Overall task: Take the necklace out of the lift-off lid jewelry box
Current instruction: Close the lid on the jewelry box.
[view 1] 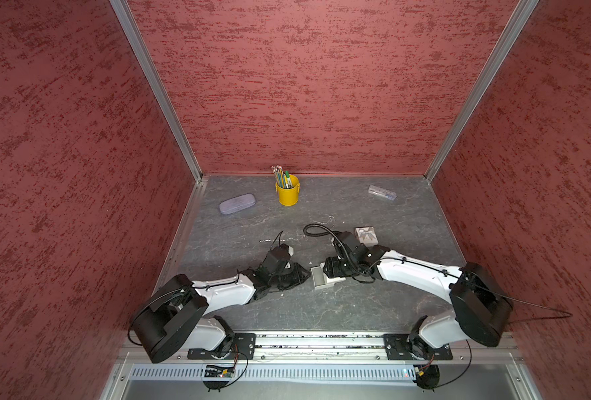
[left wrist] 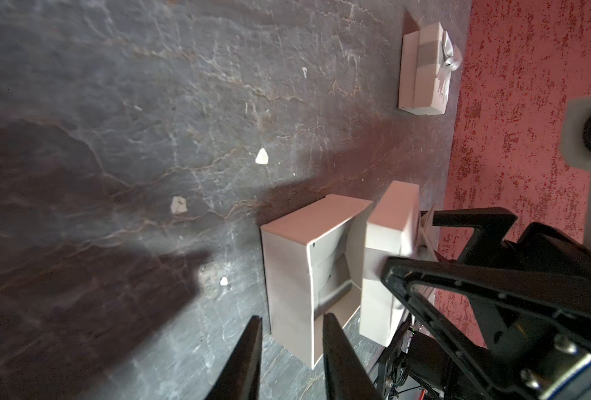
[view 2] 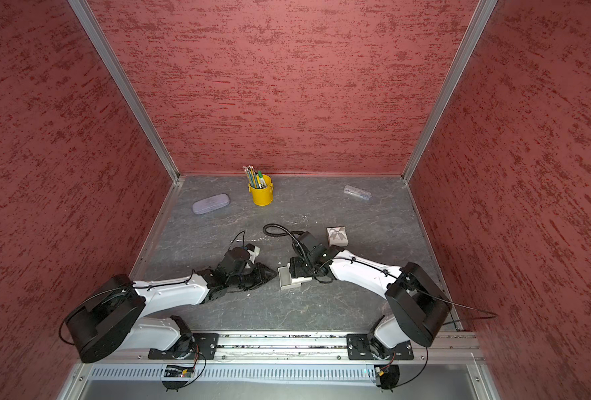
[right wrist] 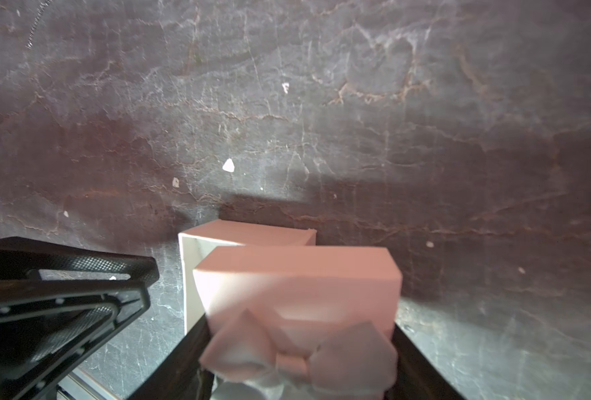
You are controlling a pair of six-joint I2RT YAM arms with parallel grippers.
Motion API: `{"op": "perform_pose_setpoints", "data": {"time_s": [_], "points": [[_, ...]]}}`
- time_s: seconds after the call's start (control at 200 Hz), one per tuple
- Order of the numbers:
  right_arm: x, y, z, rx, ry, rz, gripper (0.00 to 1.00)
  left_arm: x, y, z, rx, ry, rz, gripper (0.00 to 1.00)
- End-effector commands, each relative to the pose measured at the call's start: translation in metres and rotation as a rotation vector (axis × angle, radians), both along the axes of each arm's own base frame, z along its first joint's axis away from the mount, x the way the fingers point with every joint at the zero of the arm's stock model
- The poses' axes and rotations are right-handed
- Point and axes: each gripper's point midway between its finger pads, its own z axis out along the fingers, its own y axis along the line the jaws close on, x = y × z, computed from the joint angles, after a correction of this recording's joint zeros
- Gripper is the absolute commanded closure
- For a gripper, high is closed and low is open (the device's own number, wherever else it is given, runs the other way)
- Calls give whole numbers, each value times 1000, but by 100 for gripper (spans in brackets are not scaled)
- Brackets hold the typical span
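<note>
I have the right gripper [right wrist: 299, 332] clamped on the lift-off lid [right wrist: 297, 273], one black finger on each side. The lid's bow [right wrist: 297, 360] faces the wrist camera at the bottom of that frame. The open box base [left wrist: 287, 277] sits on the grey stone-look table [view 1: 322, 311], just below centre in both top views. The lid is right beside it, and I cannot tell whether they touch.

In the left wrist view, the left gripper [left wrist: 293, 316] comes in from the bottom edge. Its jaws are a little apart with nothing between them, and their tips are just at the base's near wall.

Inside the base I only see a pale, creased lining, and I cannot make out the necklace.

A second, closed gift box [view 1: 366, 235] stands right of centre. A yellow pencil cup [view 1: 288, 194], a lilac glasses case [view 1: 237, 203] and a clear plastic case [view 1: 381, 192] sit along the back of the table.
</note>
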Motion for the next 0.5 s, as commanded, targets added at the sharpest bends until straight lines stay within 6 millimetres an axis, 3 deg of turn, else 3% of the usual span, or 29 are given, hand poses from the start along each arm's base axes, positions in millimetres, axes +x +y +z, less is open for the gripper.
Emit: {"op": "perform_pose_setpoints", "data": {"time_s": [0.0,0.496], "points": [[8,16,14,56,-29,-1,32,0,-7,2,-31,-6,-8,69],[3,25,16,102,-6,-7,32,-6,-19,-2,-35,7,-14,71]]}}
